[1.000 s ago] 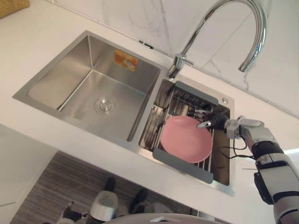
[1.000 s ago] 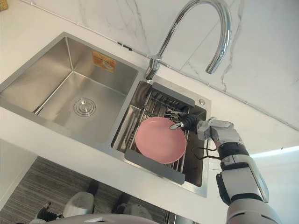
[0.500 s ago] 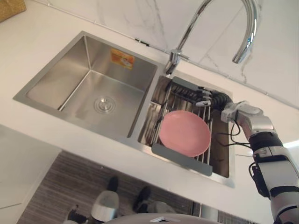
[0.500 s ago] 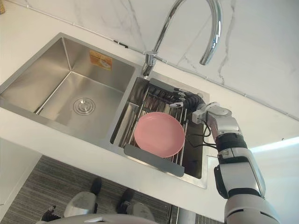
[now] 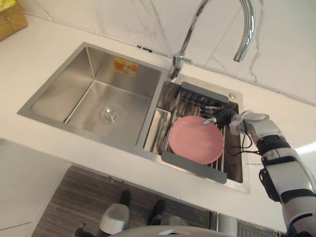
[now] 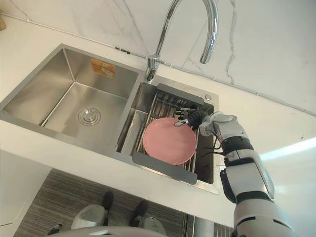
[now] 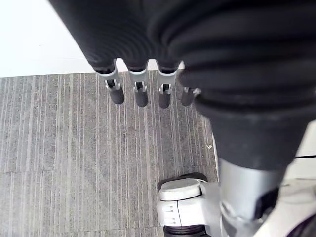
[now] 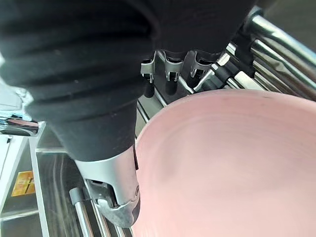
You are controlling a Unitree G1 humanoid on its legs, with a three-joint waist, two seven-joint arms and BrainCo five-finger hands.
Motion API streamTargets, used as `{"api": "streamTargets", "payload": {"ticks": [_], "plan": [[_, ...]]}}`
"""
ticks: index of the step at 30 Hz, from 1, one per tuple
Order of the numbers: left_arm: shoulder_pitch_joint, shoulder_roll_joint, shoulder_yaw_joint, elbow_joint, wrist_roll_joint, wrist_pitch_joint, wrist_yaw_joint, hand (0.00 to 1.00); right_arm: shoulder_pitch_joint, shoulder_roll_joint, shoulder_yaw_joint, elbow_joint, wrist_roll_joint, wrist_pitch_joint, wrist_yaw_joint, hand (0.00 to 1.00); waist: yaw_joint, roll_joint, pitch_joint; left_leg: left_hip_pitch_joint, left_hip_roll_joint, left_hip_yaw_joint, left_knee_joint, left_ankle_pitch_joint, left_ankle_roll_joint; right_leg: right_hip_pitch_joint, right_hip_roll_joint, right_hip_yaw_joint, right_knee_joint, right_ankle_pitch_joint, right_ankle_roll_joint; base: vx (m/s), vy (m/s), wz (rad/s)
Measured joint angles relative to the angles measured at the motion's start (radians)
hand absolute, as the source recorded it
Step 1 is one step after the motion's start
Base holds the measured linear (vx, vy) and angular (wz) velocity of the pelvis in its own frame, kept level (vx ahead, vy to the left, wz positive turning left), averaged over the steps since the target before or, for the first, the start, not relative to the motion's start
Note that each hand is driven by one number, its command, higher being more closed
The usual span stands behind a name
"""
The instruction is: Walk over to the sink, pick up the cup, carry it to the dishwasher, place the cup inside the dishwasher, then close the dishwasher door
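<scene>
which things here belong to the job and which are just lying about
For the job: pink plate, right hand at its rim, sink.
Lying about: tap, rack under the plate, wicker basket, orange sticker, idle left hand.

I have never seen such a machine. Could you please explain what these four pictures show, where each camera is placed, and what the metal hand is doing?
This is a humanoid robot standing at a kitchen sink. Two pictures come from cameras in its head, looking down; the other two from a camera on each wrist. A pink plate lies on a rack in the sink's right basin, near the faucet. The right robot hand is at the plate's far rim; it is open and does not grip yet. The left robot hand hangs open above the floor, holding nothing.
</scene>
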State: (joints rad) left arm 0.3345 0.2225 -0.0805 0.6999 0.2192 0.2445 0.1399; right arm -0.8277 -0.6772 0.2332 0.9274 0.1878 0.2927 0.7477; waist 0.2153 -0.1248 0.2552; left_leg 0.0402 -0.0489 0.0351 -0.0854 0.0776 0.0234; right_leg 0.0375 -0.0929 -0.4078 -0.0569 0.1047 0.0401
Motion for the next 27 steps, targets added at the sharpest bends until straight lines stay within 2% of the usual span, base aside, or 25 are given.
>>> {"api": "streamTargets", "payload": {"ticks": [4, 12, 16, 17, 18, 21, 24, 27], "plan": [[0.000, 0.000, 0.001, 0.000, 0.001, -0.009, 0.000, 0.00, -0.013, -0.003, -0.003, 0.006, -0.039, 0.020, 0.051, 0.00, -0.002, 0.000, 0.000, -0.005, -0.001, -0.010, 0.000, 0.003, 0.001, 0.001, 0.000, -0.013, -0.003, 0.000, 0.000, 0.02, 0.004, 0.10], [-0.013, -0.001, 0.001, 0.002, 0.001, -0.014, -0.001, 0.00, -0.028, -0.011, -0.010, 0.035, -0.040, 0.045, 0.127, 0.00, 0.004, 0.000, 0.000, -0.006, -0.002, -0.014, 0.000, 0.003, 0.001, 0.002, -0.001, -0.016, -0.002, -0.001, 0.000, 0.00, 0.000, 0.00], [-0.032, -0.001, 0.003, 0.032, 0.001, -0.015, -0.002, 0.00, -0.056, -0.016, -0.011, 0.061, -0.060, 0.087, 0.184, 0.00, 0.006, 0.001, 0.001, -0.006, -0.002, -0.013, 0.000, 0.002, 0.000, 0.002, -0.001, -0.016, -0.002, -0.003, -0.001, 0.00, 0.000, 0.00], [-0.034, 0.000, 0.003, 0.032, 0.001, -0.015, -0.002, 0.00, -0.064, -0.019, -0.010, 0.070, -0.060, 0.096, 0.215, 0.00, 0.007, 0.001, 0.001, -0.005, -0.002, -0.013, 0.000, 0.002, -0.001, 0.002, -0.001, -0.015, -0.002, -0.003, -0.001, 0.03, 0.006, -0.02], [-0.040, 0.000, 0.003, 0.035, 0.002, -0.016, -0.002, 0.00, -0.058, -0.018, 0.001, 0.073, -0.060, 0.129, 0.294, 0.00, 0.008, 0.001, 0.002, -0.002, -0.002, -0.012, 0.000, 0.001, -0.001, 0.004, -0.001, -0.015, -0.001, -0.003, -0.002, 0.03, 0.005, -0.02], [-0.050, 0.000, 0.004, 0.038, 0.002, -0.017, -0.001, 0.00, -0.055, -0.020, -0.001, 0.072, -0.058, 0.151, 0.356, 0.00, 0.006, 0.001, 0.002, 0.002, -0.002, -0.009, 0.000, 0.000, -0.002, 0.006, -0.001, -0.011, -0.001, -0.004, -0.002, 0.02, 0.008, -0.04], [-0.052, 0.000, 0.004, 0.039, 0.006, -0.025, -0.001, 0.00, -0.047, -0.020, 0.007, 0.072, -0.045, 0.173, 0.395, 0.00, 0.005, 0.002, 0.003, 0.010, -0.001, -0.006, 0.000, -0.005, -0.008, 0.014, 0.000, -0.007, -0.001, -0.006, -0.002, 0.01, 0.009, -0.04], [-0.056, 0.000, 0.006, 0.058, 0.021, -0.034, -0.001, 0.00, -0.046, -0.020, 0.034, 0.072, -0.007, 0.191, 0.399, 0.00, 0.005, 0.001, 0.003, 0.013, 0.001, -0.001, 0.000, -0.008, -0.008, 0.017, 0.002, -0.002, -0.001, -0.009, -0.002, 0.00, 0.005, -0.04]]}}
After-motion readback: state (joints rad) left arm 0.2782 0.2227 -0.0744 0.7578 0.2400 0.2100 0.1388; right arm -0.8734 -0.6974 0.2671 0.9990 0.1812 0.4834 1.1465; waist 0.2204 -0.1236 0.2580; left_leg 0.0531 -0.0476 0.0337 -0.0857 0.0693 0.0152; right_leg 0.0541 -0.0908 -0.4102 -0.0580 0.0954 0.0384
